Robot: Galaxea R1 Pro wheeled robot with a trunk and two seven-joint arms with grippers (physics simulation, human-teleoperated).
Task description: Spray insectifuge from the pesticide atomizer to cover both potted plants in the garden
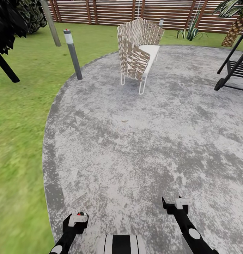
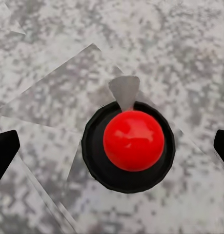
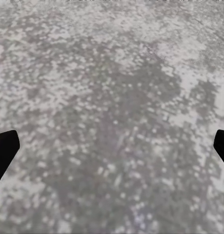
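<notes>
Judging by how things lie, the pickup step is taken as done. The pesticide atomizer (image 2: 133,141) is seen end-on between the fingers of the left end effector (image 1: 78,219), its red spot uppermost, with the patio (image 1: 142,141) well below it. In the left wrist view the two dark fingertips (image 2: 4,151) stand clear of the bottle's body on either side, so a firm clamp cannot be confirmed. The bottle is judged to be carried, not lying on the ground. The right end effector (image 1: 175,204) is spread wide with nothing between its fingers, only paving beneath it.

Spraying is judged not yet begun. Both potted plants remain to be reached and covered, so most of the task is left.

Count, head view:
- atomizer: one.
- woven chair (image 1: 137,53): one, at the far edge of the patio.
- grey light posts: two, one (image 1: 72,53) by the lawn (image 1: 19,116) and one (image 1: 161,22) behind the chair.
- spiky thin-leaved plant (image 1: 190,32): one, by the fence (image 1: 100,10); not a task plant.
- scaly-trunked palm (image 1: 236,26): one, at the far right.
- black frame (image 1: 234,67): one, partly cut off.
</notes>
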